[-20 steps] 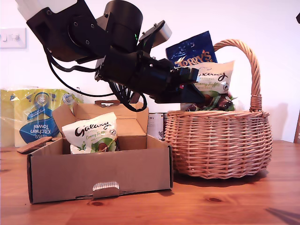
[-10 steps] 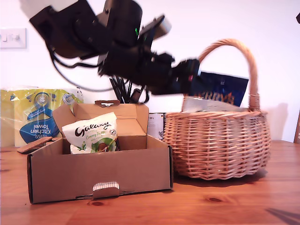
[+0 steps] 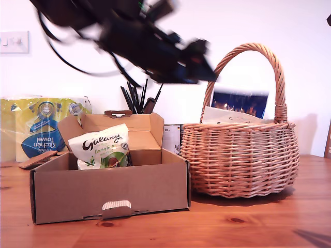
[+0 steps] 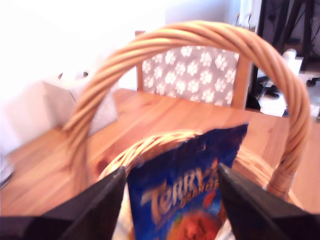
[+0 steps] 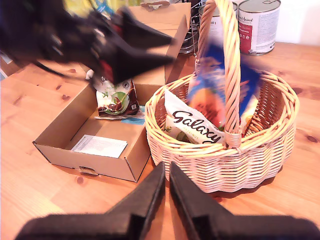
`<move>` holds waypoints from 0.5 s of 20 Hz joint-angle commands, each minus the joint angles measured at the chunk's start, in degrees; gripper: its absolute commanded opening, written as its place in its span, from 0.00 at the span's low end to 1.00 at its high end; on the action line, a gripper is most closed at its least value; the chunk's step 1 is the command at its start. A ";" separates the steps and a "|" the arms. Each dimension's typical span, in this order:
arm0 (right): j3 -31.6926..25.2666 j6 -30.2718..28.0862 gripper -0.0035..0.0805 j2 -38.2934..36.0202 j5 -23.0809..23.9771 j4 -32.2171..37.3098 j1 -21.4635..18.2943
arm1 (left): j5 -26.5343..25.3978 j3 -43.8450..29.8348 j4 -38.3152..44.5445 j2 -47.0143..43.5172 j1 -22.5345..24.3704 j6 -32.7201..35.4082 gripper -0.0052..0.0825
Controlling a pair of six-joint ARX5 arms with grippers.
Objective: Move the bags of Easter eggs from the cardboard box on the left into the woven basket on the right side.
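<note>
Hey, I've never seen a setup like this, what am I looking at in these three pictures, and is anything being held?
These are two robot arms, each ending in a two-fingered gripper with a small camera on it. One picture is from a camera off the arms, facing the wooden table. The other two are from the gripper cameras.

On the table stand a cardboard box and a woven basket. A white Galaxy bag is in the box. The basket holds a blue Terry's bag and another Galaxy bag.

My first gripper is open, its fingers either side of the Terry's bag, which sits in the basket, so it holds nothing. My second gripper hangs shut and empty in front of the basket.
</note>
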 commanded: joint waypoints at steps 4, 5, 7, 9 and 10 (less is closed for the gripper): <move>-0.87 -0.02 0.03 -0.02 -0.13 0.20 0.26 | 0.94 -0.94 -17.46 -7.41 8.85 4.74 0.04; -0.87 -0.02 0.03 -0.02 -0.11 0.20 0.26 | 2.43 -1.16 -19.47 -8.35 11.10 5.86 0.04; -0.87 -0.04 0.03 -0.02 -0.07 0.22 0.26 | 6.34 -1.73 -21.90 -9.73 15.56 7.91 0.04; -0.87 -0.04 0.03 -0.02 0.07 0.26 0.26 | 9.20 -1.86 -24.39 -10.25 19.58 11.10 0.04; -0.87 -0.04 0.03 -0.02 0.07 0.28 0.26 | 11.54 -1.86 -25.40 -10.25 21.22 12.37 0.04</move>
